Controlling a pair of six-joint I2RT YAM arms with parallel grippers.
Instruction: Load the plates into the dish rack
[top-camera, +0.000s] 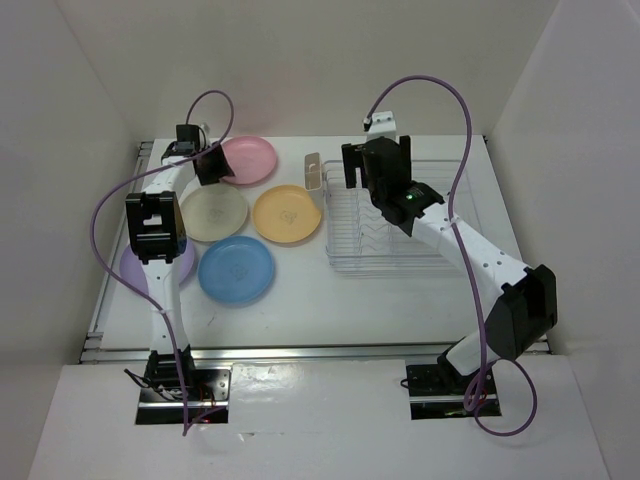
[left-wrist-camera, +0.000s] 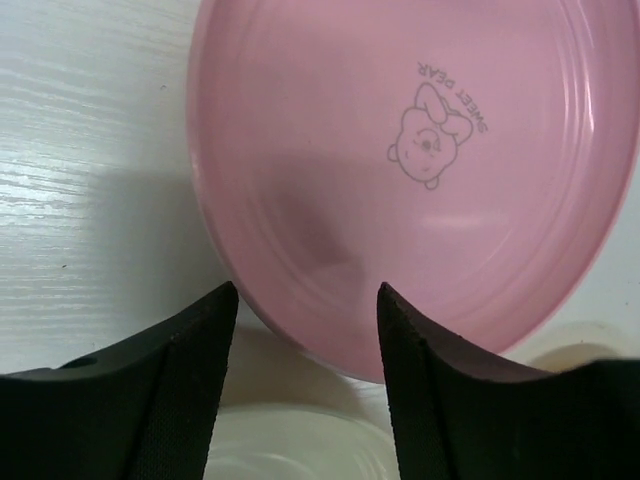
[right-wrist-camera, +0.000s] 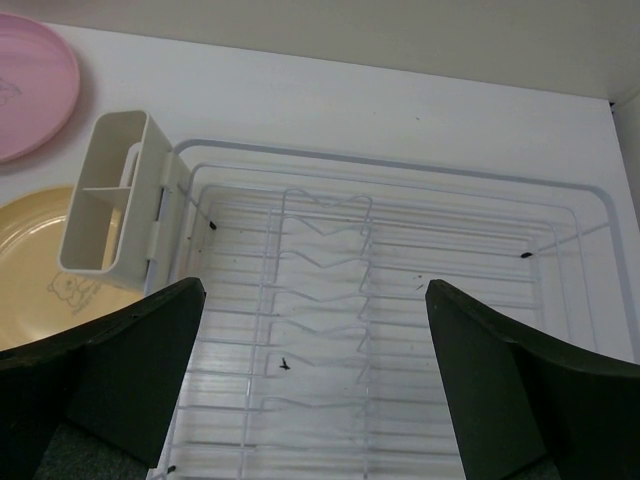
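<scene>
Five plates lie flat on the table: pink at the back, cream, orange-yellow, blue and lavender, mostly hidden under the left arm. My left gripper is open, its jaws astride the pink plate's near rim without closing on it; the cream plate's edge shows below. The wire dish rack stands at the right, empty, with its beige cutlery holder at its left end. My right gripper hangs open above the rack.
White walls close in the table at the back and both sides. Purple cables loop over both arms. The pink plate and orange-yellow plate show left of the rack in the right wrist view.
</scene>
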